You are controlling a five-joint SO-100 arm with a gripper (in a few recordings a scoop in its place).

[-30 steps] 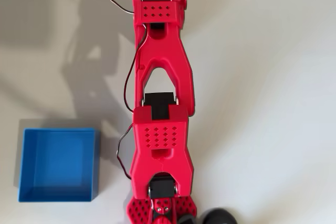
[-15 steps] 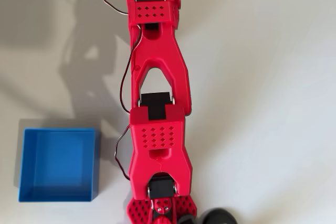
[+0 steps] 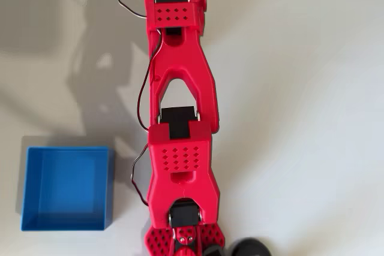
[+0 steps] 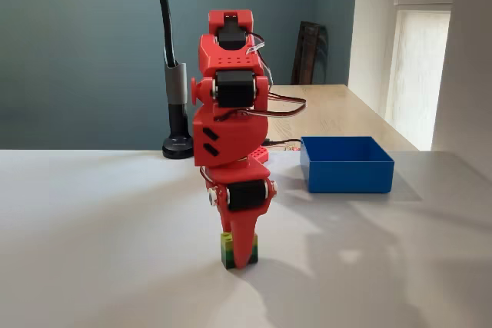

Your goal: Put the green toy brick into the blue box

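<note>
We see the brick (image 4: pixel 227 250) on the white table (image 4: pixel 92 220), near its front edge in the fixed view: a small studded block, lime on top with darker layers beneath. The red gripper (image 4: pixel 241 255) points straight down with its tip around it; we cannot tell whether the jaws are clamped. The box (image 3: pixel 66 189), smooth blue plastic, square and low-walled, sits well apart. We read no writing anywhere.

red arm (image 4: pixel 231 113) folded forward from base, upper links stacked, wrist turned straight down. gripper (image 4: pixel 240 257) vertical, tip at table level, fingers around brick (image 4: pixel 227 251), clamped or not unclear. overhead view: arm (image 3: pixel 180 118) stretched up picture centre from base at bottom edge, wires looping along left side.
</note>
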